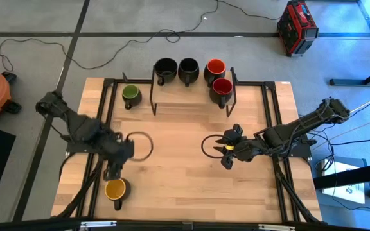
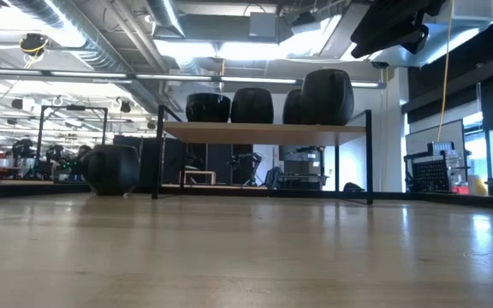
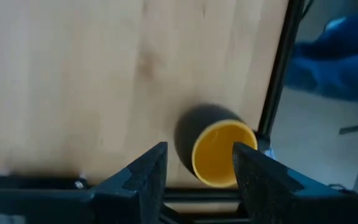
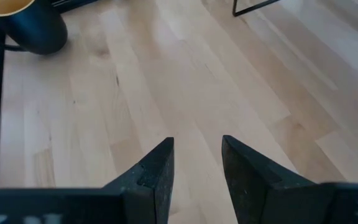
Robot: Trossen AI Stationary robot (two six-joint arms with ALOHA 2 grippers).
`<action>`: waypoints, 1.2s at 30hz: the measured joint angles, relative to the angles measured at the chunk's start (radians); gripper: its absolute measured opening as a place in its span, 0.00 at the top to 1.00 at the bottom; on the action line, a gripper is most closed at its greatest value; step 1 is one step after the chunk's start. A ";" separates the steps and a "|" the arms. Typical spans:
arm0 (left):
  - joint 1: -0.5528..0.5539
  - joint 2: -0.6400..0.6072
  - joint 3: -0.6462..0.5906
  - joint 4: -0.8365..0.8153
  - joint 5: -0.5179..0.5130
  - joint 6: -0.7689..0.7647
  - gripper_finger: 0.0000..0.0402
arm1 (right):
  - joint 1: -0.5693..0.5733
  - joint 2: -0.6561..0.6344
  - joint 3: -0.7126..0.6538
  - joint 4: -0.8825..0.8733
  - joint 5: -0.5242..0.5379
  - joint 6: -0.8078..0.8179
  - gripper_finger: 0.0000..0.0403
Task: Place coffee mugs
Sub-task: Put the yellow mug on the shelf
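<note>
While four mugs crowd the shelf, two stand apart.

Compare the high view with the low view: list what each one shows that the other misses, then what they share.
Only the high view: the yellow mug near the table's front edge, just ahead of the open left pincer, the right pincer open over bare wood, and the mugs' insides.

Only the low view: the room beyond the table, with ceiling lights and benches.

Both: the rack, the mugs on it and the green mug beside it on the table.
</note>
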 joint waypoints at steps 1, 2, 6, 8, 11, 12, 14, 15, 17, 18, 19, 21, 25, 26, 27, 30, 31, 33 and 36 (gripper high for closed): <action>-0.033 0.000 -0.023 0.014 0.000 -0.029 0.56 | 0.000 0.000 0.000 0.000 -0.006 0.000 0.70; -0.060 0.000 -0.043 0.026 0.000 -0.056 0.56 | 0.000 0.000 0.000 0.000 -0.013 0.000 0.70; -0.149 0.000 -0.125 0.069 -0.005 -0.138 0.56 | 0.000 0.000 0.000 0.000 -0.023 0.000 0.70; -0.176 0.000 -0.164 0.095 -0.005 -0.166 0.56 | 0.000 0.000 0.000 0.000 -0.023 0.000 0.70; -0.202 0.000 -0.228 0.161 -0.005 -0.199 0.56 | 0.000 0.000 0.000 0.000 -0.023 0.000 0.70; -0.209 0.000 -0.246 0.178 -0.005 -0.213 0.56 | 0.000 0.000 0.000 0.000 -0.023 0.000 0.70; -0.221 0.000 -0.282 0.199 -0.004 -0.240 0.56 | -0.001 0.000 0.000 0.000 -0.023 0.000 0.70; -0.226 0.001 -0.294 0.204 -0.004 -0.249 0.56 | -0.001 0.000 0.000 0.000 -0.023 0.000 0.70; -0.233 0.008 -0.311 0.227 -0.004 -0.251 0.56 | -0.001 0.000 0.000 0.000 -0.023 0.000 0.70; -0.234 0.011 -0.321 0.238 -0.004 -0.251 0.56 | -0.001 0.000 0.000 -0.001 -0.023 0.000 0.70; -0.238 0.014 -0.332 0.239 -0.004 -0.252 0.56 | -0.001 0.000 0.000 -0.001 -0.023 0.000 0.70; -0.240 0.019 -0.357 0.248 -0.004 -0.262 0.56 | -0.001 0.000 0.000 -0.003 -0.022 -0.001 0.70; -0.249 0.020 -0.418 0.284 0.002 -0.285 0.56 | -0.001 0.000 0.000 -0.004 -0.006 -0.002 0.70; -0.249 0.021 -0.430 0.303 0.003 -0.289 0.56 | -0.001 0.000 0.000 -0.004 -0.003 -0.002 0.70; -0.252 0.021 -0.440 0.321 0.005 -0.292 0.56 | -0.001 0.000 0.000 -0.004 -0.003 -0.003 0.70; -0.257 0.020 -0.472 0.359 0.024 -0.291 0.56 | -0.001 0.000 0.000 -0.005 -0.002 -0.003 0.70; -0.258 0.020 -0.483 0.367 0.037 -0.286 0.56 | -0.001 0.000 0.000 -0.005 -0.002 -0.003 0.70; -0.258 0.020 -0.507 0.384 0.045 -0.280 0.56 | -0.001 0.000 0.000 -0.005 0.002 -0.004 0.70; -0.258 0.020 -0.533 0.394 0.047 -0.280 0.58 | -0.001 0.000 0.000 -0.005 0.018 -0.007 0.70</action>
